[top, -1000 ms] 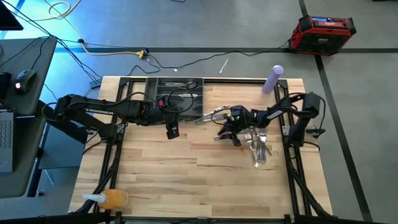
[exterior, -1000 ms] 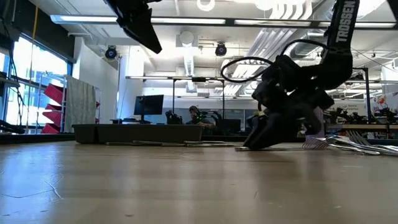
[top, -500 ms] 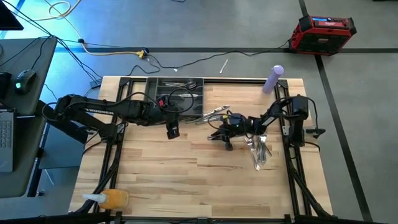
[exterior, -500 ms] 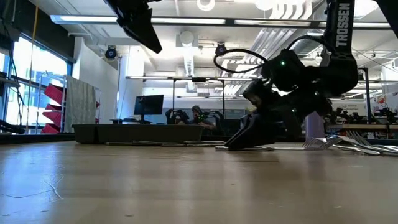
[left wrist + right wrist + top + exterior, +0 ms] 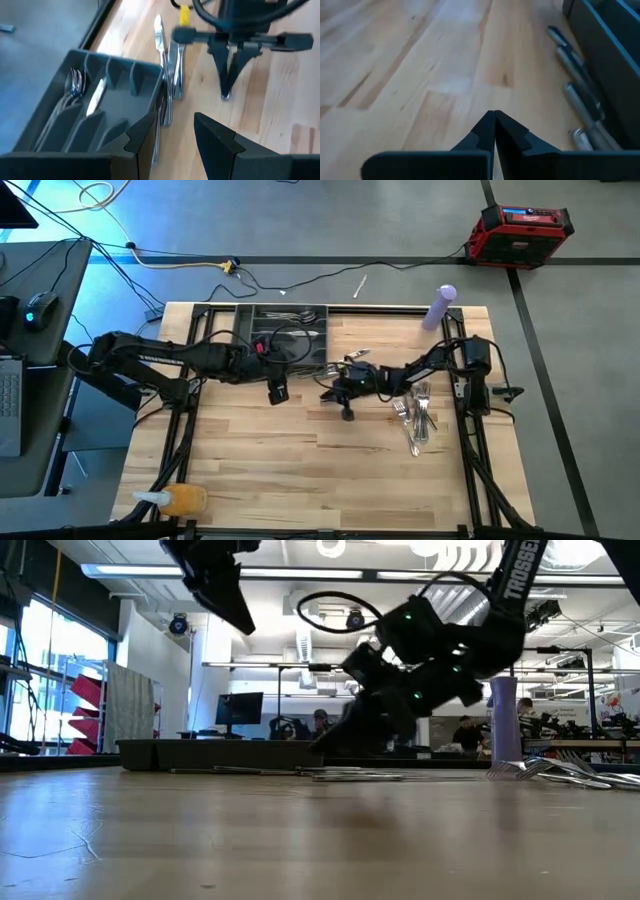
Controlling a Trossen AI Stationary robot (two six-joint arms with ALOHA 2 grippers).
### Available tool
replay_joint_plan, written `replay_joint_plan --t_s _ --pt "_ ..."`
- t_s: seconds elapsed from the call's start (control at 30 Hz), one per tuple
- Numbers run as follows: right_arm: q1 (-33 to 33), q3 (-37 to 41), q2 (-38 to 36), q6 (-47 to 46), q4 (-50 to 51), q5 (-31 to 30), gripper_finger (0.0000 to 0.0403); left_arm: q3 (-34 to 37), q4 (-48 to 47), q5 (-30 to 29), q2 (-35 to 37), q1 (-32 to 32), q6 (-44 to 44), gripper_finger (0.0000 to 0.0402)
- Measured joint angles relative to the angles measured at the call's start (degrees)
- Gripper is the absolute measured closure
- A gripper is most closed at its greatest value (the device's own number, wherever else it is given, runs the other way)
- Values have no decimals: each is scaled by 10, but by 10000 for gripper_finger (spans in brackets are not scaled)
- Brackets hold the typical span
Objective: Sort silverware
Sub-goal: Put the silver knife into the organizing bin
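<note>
Pale wood planks make up the desk (image 5: 300, 450), which stands on a grey floor. Near its front left corner lies an orange bottle (image 5: 180, 500). Further in, on the right side, a loose heap of silverware (image 5: 415, 420) lies on the wood. The right hand (image 5: 325, 392) is at mid-desk, its fingers (image 5: 492, 131) pressed together with nothing seen between them, just beside several knives (image 5: 167, 75) lying against the dark grey tray (image 5: 290, 335). The left hand (image 5: 172, 137) hangs over that tray's edge, fingers spread apart and empty. Spoons (image 5: 72, 87) rest in one tray compartment. A purple bottle (image 5: 440, 307) stands at the far right edge.
</note>
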State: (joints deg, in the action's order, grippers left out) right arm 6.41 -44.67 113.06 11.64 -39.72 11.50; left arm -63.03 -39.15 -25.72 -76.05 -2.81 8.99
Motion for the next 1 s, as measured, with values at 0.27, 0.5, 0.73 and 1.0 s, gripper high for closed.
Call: replay_joint_plan --t_s 0.27,0.5,0.73,1.0 --pt "38 -38 -62 32 149 78 379 25 1 13 0 -10 33 284" --pt "100 28 -143 48 250 193 290 26 6 12 0 -23 34 284" --pt "117 143 -140 35 133 200 237 26 24 12 0 -22 24 284" --pt "111 205 -88 9 -30 120 231 26 36 11 0 -22 19 284"
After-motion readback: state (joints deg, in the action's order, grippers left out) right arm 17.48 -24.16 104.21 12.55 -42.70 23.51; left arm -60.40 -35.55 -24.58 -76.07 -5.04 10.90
